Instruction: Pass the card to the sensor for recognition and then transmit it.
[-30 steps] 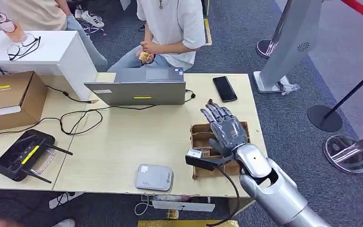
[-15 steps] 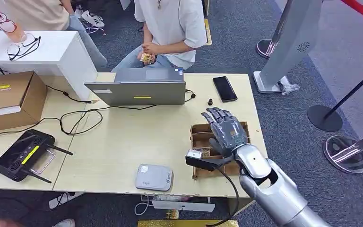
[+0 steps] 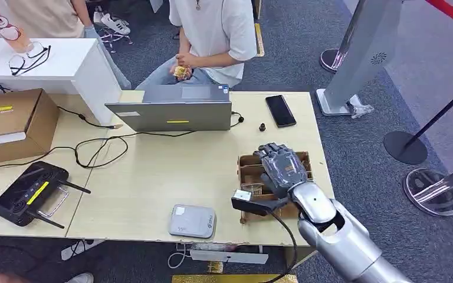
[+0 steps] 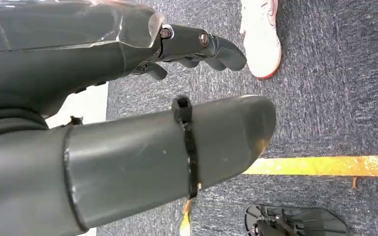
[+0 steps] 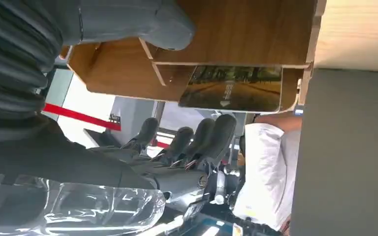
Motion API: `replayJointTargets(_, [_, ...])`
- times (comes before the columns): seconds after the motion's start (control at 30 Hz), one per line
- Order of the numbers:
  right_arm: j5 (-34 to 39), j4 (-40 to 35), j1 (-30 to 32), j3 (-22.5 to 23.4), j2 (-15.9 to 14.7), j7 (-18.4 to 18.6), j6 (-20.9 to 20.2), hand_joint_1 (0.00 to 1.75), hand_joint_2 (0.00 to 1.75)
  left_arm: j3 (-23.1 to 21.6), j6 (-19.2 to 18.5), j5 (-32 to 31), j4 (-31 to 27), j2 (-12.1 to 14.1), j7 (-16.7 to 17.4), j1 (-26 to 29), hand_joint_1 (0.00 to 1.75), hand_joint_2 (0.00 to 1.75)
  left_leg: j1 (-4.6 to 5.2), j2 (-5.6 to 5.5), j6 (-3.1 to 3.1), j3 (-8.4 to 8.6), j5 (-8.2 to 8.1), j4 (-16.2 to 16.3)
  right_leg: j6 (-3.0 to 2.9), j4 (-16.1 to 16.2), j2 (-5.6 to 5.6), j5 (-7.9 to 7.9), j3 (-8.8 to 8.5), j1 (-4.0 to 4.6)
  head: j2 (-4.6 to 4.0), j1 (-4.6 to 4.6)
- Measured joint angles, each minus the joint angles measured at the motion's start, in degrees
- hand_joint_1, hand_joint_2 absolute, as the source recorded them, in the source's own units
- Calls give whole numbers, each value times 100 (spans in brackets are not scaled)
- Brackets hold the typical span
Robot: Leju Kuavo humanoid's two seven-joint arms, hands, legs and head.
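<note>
A brown wooden card box (image 3: 248, 170) stands near the table's right front edge. My right hand (image 3: 281, 168) hovers over it, fingers bent down toward its compartments and holding nothing. In the right wrist view a dark card (image 5: 232, 88) with a road picture sits in a slot of the box (image 5: 236, 34), with the thumb (image 5: 142, 22) on one side and the fingers (image 5: 202, 135) on the other, none plainly touching it. The grey-white sensor pad (image 3: 192, 221) lies on the table's front edge, left of the box. My left hand (image 4: 197, 46) hangs over the carpet with nothing in it.
A grey laptop (image 3: 174, 112) and a black phone (image 3: 281, 110) lie at the far side, where a person (image 3: 212, 35) sits. Cables (image 3: 94, 147), a cardboard box (image 3: 12, 121) and a black controller (image 3: 29, 191) occupy the left. Stanchion bases (image 3: 405, 147) stand right of the table.
My right hand has lowered slightly over the card box, and its fingers have bent from stretched out to curled downward. Nothing else on the table moved.
</note>
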State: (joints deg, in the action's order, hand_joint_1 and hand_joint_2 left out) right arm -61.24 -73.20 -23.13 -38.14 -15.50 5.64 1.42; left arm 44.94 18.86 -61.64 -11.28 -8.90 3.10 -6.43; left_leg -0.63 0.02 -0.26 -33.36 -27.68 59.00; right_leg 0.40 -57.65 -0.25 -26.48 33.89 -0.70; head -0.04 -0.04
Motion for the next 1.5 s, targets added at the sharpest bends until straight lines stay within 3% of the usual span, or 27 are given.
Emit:
replayJointTargets(0.03, [-11, 13, -14, -7, 2, 0, 2, 79, 175, 0, 0, 0, 0, 0, 0, 0, 0, 0, 0, 0, 0, 0, 0, 0, 0, 0, 0, 0, 0, 0, 0, 0])
replayJointTargets(0.1, [-11, 46, -47, -31, 2, 0, 4, 124, 175, 0, 0, 0, 0, 0, -4, -2, 0, 0, 0, 0, 0, 0, 0, 0, 0, 0, 0, 0, 0, 0, 0, 0])
replayJointTargets(0.13, [-11, 55, -63, -39, 7, 0, 4, 124, 175, 0, 0, 0, 0, 0, -4, -2, 0, 0, 0, 0, 0, 0, 0, 0, 0, 0, 0, 0, 0, 0, 0, 0])
replayJointTargets(0.17, [-11, 63, -77, -48, 9, 0, 4, 136, 175, 0, 0, 2, 0, 0, -4, -2, 0, 0, 0, 0, 0, 0, 0, 0, 0, 0, 0, 0, 0, 0, 0, 0])
replayJointTargets(0.27, [-11, 85, -122, -68, 24, 0, 4, 152, 175, 0, 2, 11, 0, 0, -4, -2, 0, 0, 0, 0, 0, 0, 0, 0, 0, 0, 0, 0, 0, 0, 0, 0])
replayJointTargets(0.33, [-13, 111, -130, -87, 28, -2, 4, 148, 175, 0, 4, 11, 0, 0, -4, -1, 0, 0, 0, -1, 0, 0, 0, 0, 0, 0, -2, 0, 0, 0, 0, -2])
replayJointTargets(0.47, [-4, 171, -201, -144, 39, -63, 48, 157, 175, 0, 11, 31, 0, 0, -11, 0, 0, 0, 0, -1, 0, -1, 0, 0, 0, 0, -2, 0, 0, 0, 0, 0])
replayJointTargets(0.57, [15, 219, -236, -177, 61, -87, 118, 173, 175, 0, 11, 55, 0, 0, -24, 1, 0, 0, 0, 0, 0, -1, 0, 0, 0, 0, -1, 0, 0, 0, 0, 0])
replayJointTargets(1.07, [109, 232, -242, -236, 92, -17, 627, 175, 175, 0, -72, -31, 0, 20, -70, -1, 0, 0, 0, 0, 0, 1, 0, 1, 0, 0, 0, 0, 1, 0, 0, 0])
replayJointTargets(1.27, [65, -190, -121, -120, 59, 133, 785, 175, 175, 0, -109, -63, 0, 48, -44, -5, 0, 0, 0, 2, 0, 1, 0, 1, 0, 0, 2, 0, 2, 0, 0, 0])
replayJointTargets(1.5, [-11, -461, -137, -41, 68, 24, 867, 175, 175, 0, -50, 87, 0, 48, -77, 9, 0, 0, 0, 0, 0, -1, 0, 1, 0, 0, 0, 0, 0, 0, 0, 0])
